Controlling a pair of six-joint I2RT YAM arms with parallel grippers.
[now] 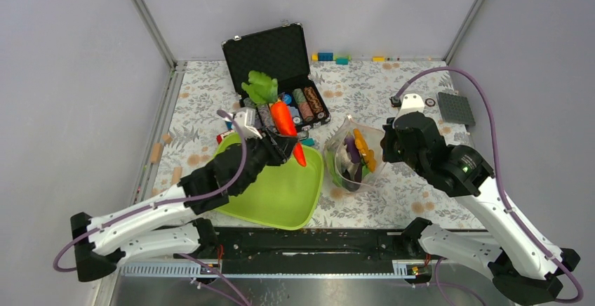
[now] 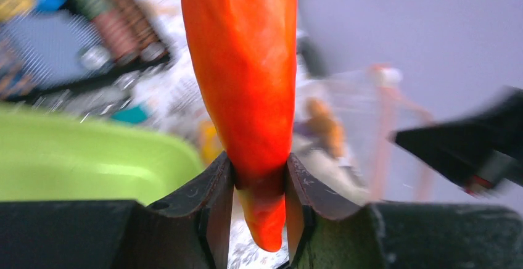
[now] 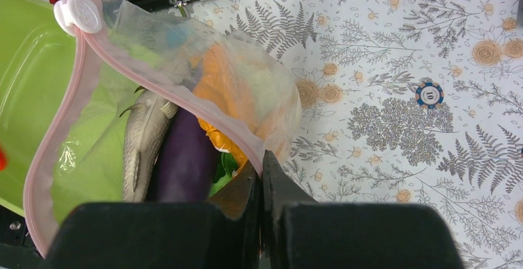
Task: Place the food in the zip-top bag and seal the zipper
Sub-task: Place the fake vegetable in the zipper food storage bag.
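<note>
Above the lime tray [image 1: 281, 204], the left claw [image 2: 258, 179] is clamped on the carrot [image 2: 240, 65] near its tip, held in the air. Farther right, the right claw [image 3: 262, 179] pinches the rim of the zip-top bag [image 3: 247, 84], which stands open on the table [image 1: 421, 85] with the fish [image 3: 145, 139] and eggplant [image 3: 185, 158] inside. The step in hand looks like loading; next, the carrot should travel right and go tip-first into the mouth.

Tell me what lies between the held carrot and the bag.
Top view: between carrot and bag, the green tray's rim and a strip of flowered tablecloth.
</note>
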